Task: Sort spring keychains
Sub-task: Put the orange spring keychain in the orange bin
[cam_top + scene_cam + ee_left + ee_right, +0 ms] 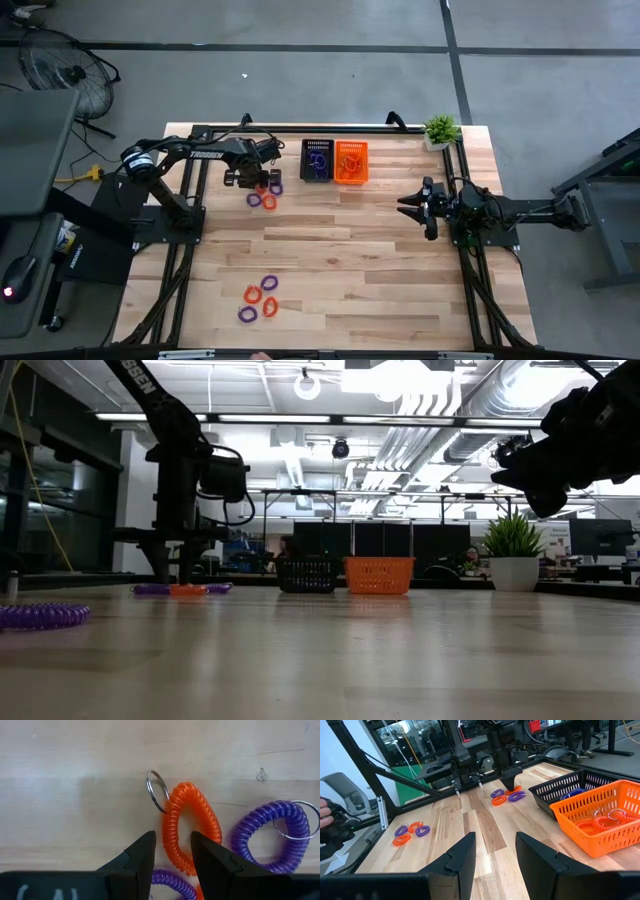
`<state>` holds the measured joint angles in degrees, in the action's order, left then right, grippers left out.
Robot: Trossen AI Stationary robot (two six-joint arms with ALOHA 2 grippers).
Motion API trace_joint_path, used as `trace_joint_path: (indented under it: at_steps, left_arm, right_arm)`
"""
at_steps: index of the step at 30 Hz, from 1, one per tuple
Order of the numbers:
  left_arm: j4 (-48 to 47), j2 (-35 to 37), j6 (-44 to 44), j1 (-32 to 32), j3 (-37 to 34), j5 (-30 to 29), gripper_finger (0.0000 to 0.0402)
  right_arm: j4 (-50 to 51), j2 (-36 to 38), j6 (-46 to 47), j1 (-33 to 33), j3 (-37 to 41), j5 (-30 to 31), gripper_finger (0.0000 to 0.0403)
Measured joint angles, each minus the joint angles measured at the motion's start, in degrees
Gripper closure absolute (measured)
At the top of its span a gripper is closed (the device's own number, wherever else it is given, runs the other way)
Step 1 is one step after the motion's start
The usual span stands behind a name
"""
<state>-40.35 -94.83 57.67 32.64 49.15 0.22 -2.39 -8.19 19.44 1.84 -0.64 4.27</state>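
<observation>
Orange keychain [191, 832]: lay flat on the surface [380, 250], upper centre-left of the high view, one side of its coil between the fingers of the left tool [172, 852]. Fingers spread, straddling the coil, not pinching it. Steel ring [157, 790] attached at its far end. Purple keychains [272, 836] just beside it.

Second cluster [259, 299]: orange and purple keychains, lower centre-left of the high view, well apart from the first.

Black basket [317, 161]: upper centre, held purple coils. Orange basket [351, 162]: touching its right side, held orange coils.

Right tool [408, 204]: centre-right, above the surface, fingers spread, holding nothing.

Potted plant [440, 130]: upper right corner of the surface.
</observation>
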Motion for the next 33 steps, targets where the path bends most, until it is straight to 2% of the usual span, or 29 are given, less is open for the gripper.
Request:
trace_joint_path:
  at_steps: [5,16,23,33]
  left_arm:
    - [0.01,-0.09,-0.11,0.00,-0.04,0.05,0.0290]
    - [-0.16,-0.20,-0.39,0.00,-0.18,0.29,0.0378]
    - [-0.80,-0.18,-0.64,0.00,0.35,0.27,0.0381]
    - [-2.57,6.71,-3.49,0.02,4.30,-3.97,0.0381]
  right_arm:
    - [0.01,0.00,-0.01,-0.01,0.01,0.02,0.0269]
    - [0.00,0.00,0.00,-0.02,0.02,0.01,0.0269]
    - [0.00,0.00,0.00,-0.02,0.02,0.01,0.0269]
    - [0.00,0.00,0.00,-0.02,0.02,0.00,0.0269]
